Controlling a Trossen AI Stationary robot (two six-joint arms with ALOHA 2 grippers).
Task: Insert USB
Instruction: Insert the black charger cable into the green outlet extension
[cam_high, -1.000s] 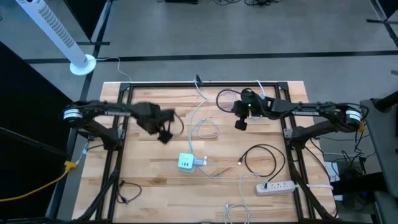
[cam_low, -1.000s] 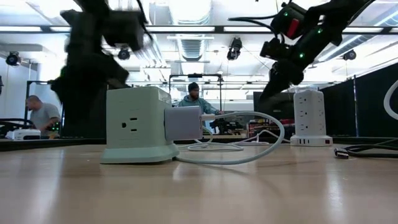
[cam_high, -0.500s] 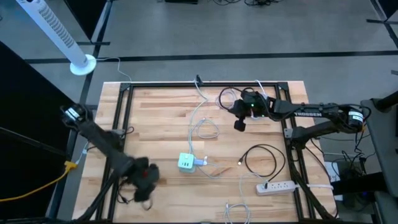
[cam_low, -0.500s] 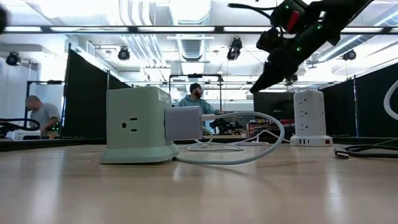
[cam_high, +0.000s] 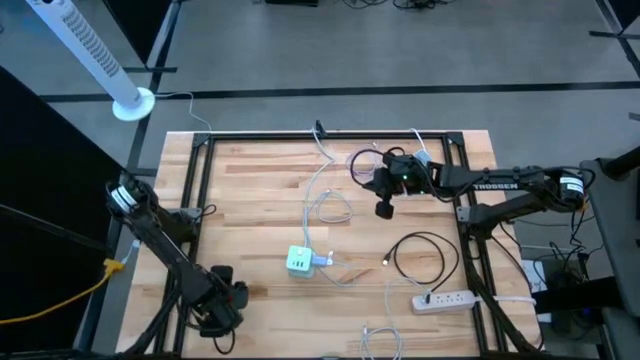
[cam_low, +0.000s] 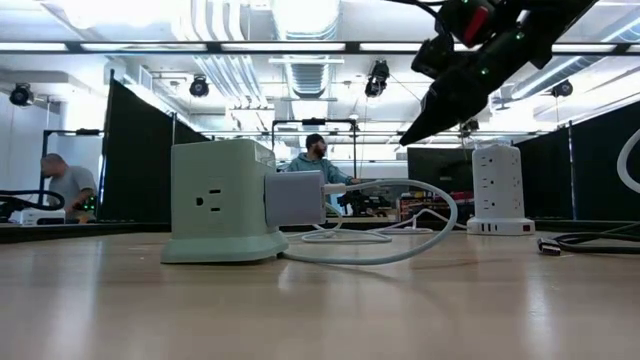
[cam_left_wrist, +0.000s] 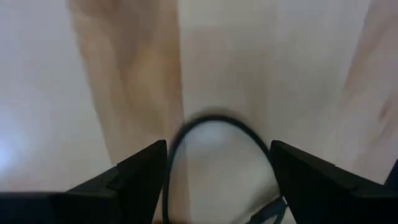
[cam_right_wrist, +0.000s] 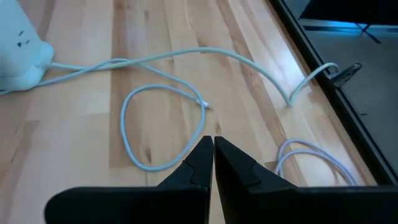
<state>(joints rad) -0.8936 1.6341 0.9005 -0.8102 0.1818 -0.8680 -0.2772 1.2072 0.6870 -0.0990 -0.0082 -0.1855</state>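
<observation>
A pale green power cube (cam_high: 298, 261) (cam_low: 220, 200) stands mid-table with a white plug and white cable in its side. A white cable loop (cam_high: 328, 208) (cam_right_wrist: 161, 124) lies flat beyond it, its small connector end (cam_right_wrist: 202, 104) on the wood. My left gripper (cam_high: 220, 305) (cam_left_wrist: 219, 149) is open near the table's near-left corner, low over a thin black cable (cam_high: 200, 312); the cable's loop (cam_left_wrist: 217, 127) shows between the fingers, and I see no touch. My right gripper (cam_high: 385, 208) (cam_right_wrist: 212, 149) (cam_low: 410, 135) is shut and empty, hovering above the far-right part of the table.
A coiled black cable (cam_high: 420, 255) lies right of the cube, its plug end (cam_high: 385, 262) pointing toward the cube. A white power strip (cam_high: 445, 299) sits near the near-right corner. More white cable (cam_high: 375, 340) lies at the near edge. People show in the room beyond.
My left arm has swung from the far-left middle of the table toward the near edge and come down low over the black cable at the near-left corner. My right gripper has stayed over the far-right area, tipping slightly more slanted.
</observation>
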